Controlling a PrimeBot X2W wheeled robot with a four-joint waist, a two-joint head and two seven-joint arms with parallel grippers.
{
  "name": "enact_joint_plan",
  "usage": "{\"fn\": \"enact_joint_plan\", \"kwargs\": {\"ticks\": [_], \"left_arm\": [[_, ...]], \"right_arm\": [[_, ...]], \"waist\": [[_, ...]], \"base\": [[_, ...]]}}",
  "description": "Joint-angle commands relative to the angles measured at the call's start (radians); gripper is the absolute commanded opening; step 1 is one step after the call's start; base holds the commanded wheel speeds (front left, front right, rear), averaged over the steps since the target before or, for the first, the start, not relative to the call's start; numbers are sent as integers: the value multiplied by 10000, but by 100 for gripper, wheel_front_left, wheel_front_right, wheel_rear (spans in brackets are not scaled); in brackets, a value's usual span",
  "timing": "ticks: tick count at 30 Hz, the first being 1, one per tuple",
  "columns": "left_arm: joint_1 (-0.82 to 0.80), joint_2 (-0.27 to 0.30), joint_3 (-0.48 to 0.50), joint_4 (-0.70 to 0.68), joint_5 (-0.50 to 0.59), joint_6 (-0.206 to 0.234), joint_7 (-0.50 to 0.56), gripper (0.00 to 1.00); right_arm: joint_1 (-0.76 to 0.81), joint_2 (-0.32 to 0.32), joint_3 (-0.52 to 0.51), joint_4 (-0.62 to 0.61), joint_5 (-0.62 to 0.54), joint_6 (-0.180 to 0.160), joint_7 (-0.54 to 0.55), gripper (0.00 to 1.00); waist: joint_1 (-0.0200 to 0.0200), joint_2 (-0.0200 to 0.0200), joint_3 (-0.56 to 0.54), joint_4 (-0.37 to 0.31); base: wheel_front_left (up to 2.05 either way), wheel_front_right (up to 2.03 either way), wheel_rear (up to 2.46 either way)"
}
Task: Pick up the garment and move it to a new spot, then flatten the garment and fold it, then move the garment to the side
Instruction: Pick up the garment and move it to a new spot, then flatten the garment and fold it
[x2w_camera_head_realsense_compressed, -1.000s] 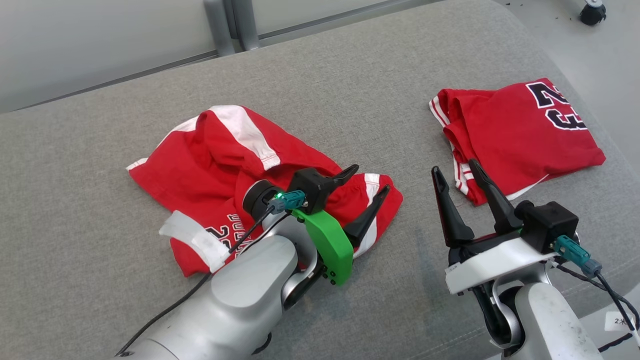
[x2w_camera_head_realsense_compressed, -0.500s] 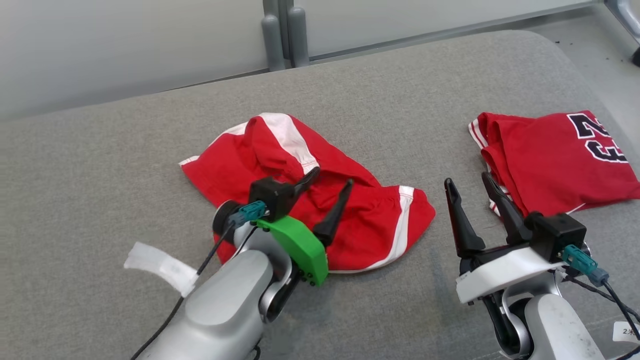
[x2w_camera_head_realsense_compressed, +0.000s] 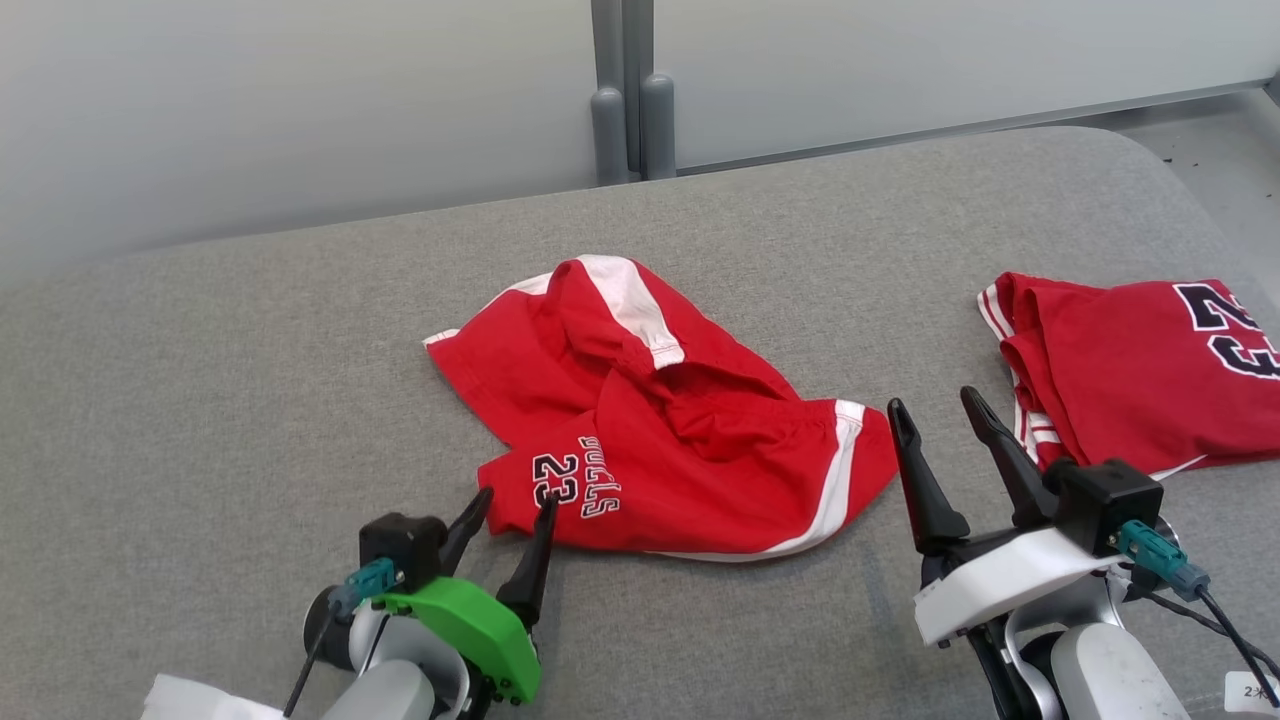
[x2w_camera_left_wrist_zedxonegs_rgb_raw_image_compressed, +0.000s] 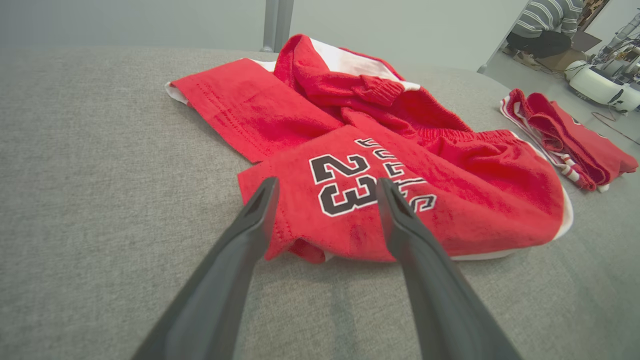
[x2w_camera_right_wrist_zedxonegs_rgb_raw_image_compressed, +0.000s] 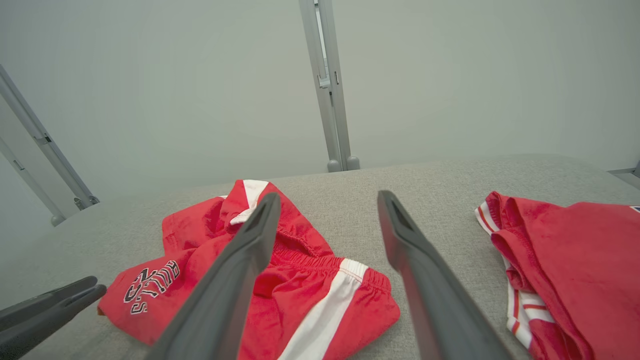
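A pale wall with a grey post is standing behind a grey padded bench that is carrying everything. Mid-bench, the shorts are lying crumpled, one leg thrown over the other, the "23" print facing the robot. A folded jersey is lying well apart at the right. The right gripper is hovering released between the two garments, holding nothing. The left gripper is also standing open and empty, its fingers flanking the near-left hem corner just beside the print.

The job at hand is probably a first grasp for flattening. The left gripper should be pinching that corner low, catching one layer, while the right takes the white-striped edge, so the two can be pulling apart evenly.

The left wrist view is showing the hem curling under, so the number of layers there is hard to tell. The jersey is being cut off by the head view's right edge, and the left arm by its bottom. A person is crouching far off, mostly out of frame.
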Motion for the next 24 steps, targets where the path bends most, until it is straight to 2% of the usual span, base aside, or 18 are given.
{"fn": "enact_joint_plan", "kwargs": {"ticks": [1,7,15,20,21,23,24], "left_arm": [[261,77,54,42,110,-103,0,100],[631,-3,250,648,24,-294,-1,100],[43,-157,632,1383,311,-445,-1,100],[-225,-287,880,1263,630,-589,-1,100],[-229,-309,969,1171,693,-627,-1,65],[-184,-405,1116,952,814,-667,-1,3],[-118,-451,1205,800,879,-700,-1,0]], "right_arm": [[161,-28,2,-47,-50,1,31,100],[171,-28,59,-166,-143,1,147,100],[-16,-28,155,-307,-270,1,251,100],[-63,-28,116,-319,-320,1,273,100],[-73,-27,114,-317,-309,1,274,100],[-84,-27,103,-296,-296,1,270,100],[-78,-27,87,-281,-294,1,265,100]], "waist": [[0,31,-25,37],[0,31,73,-2],[0,31,374,-246],[0,31,458,-333],[0,31,461,-341],[0,31,448,-338],[0,31,431,-326]], "base": [[0,0,0],[0,0,0],[0,0,0],[0,0,0],[0,0,0],[0,0,0],[0,0,0]]}}
